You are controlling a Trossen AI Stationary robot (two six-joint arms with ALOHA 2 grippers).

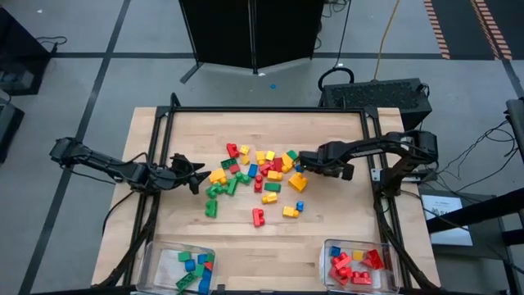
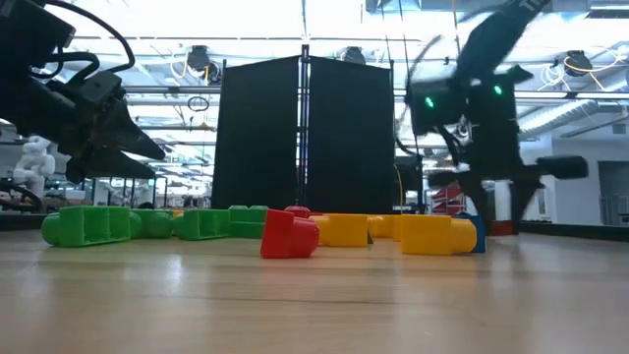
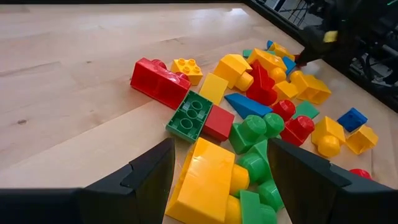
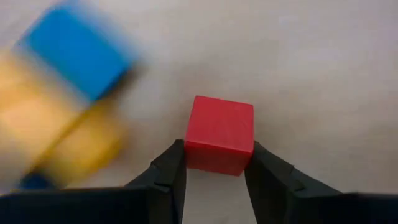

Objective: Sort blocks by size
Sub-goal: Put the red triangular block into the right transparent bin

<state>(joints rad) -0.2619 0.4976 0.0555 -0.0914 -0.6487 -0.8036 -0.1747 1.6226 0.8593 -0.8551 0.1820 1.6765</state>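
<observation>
Smooth red cube (image 4: 219, 135) between right gripper (image 4: 214, 163) fingers

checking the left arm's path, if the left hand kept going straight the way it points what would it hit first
Most likely the big yellow block lying right between the open fingers of the left hand, at the near edge of the pile. Green blocks sit just behind it, though depth is hard to judge.

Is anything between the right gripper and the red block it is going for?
Nothing visible. In the right wrist view the right gripper already has a finger against each side of the small red block, with bare table around it; the blue and yellow blocks lie off to one side.
</observation>
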